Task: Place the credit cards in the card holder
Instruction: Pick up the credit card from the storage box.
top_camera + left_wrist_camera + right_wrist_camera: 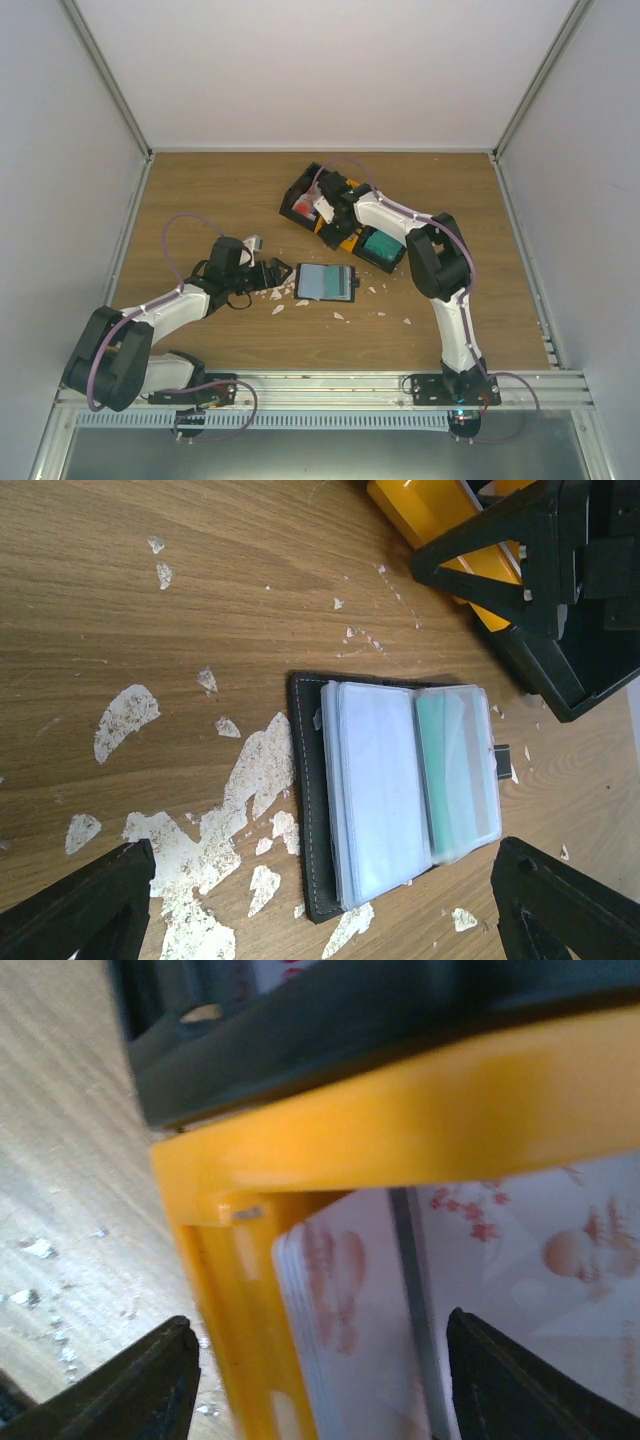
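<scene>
The card holder (325,282) lies open on the table, black with clear sleeves; in the left wrist view (400,790) a teal card (458,765) sits in its right sleeve. My left gripper (268,275) is open and empty just left of it, fingers (80,910) wide apart on both sides of the holder's near end. My right gripper (335,212) is open over the orange bin (400,1120), its fingertips (135,1380) either side of a stack of pale pinkish-white credit cards (380,1310) with red patterns. It holds nothing.
A black bin (303,200) with red-and-white cards stands at the back. Another black bin (381,248) holds teal cards, to the right of the orange bin (343,240). White scraps (125,715) litter the wood around the holder. The enclosure walls rise on both sides.
</scene>
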### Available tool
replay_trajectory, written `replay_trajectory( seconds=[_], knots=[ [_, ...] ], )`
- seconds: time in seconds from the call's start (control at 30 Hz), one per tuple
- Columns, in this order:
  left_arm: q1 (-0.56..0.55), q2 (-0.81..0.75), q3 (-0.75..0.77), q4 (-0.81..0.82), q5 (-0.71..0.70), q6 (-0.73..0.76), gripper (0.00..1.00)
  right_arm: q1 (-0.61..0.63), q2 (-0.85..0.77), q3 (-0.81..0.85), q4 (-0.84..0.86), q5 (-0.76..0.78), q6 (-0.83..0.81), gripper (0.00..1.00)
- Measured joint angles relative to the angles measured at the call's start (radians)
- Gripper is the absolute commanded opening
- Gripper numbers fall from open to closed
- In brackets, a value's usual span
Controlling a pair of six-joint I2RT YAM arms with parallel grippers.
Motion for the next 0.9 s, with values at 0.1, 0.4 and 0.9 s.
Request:
replay_trajectory(
  seconds=[0.1,0.4,0.9],
  knots=[
    [0.000,0.000,0.000,0.000,0.000,0.000,0.92,0.004,0.006,-0.001,-0.005,-0.031,-0.006,0.53],
    [0.000,0.007,0.004,0.000,0.008,0.000,0.92,0.004,0.003,-0.007,-0.010,-0.092,-0.010,0.39],
    [0.000,0.013,0.011,0.001,0.013,0.000,0.92,0.004,-0.032,-0.023,-0.019,-0.134,-0.008,0.45]
  ],
)
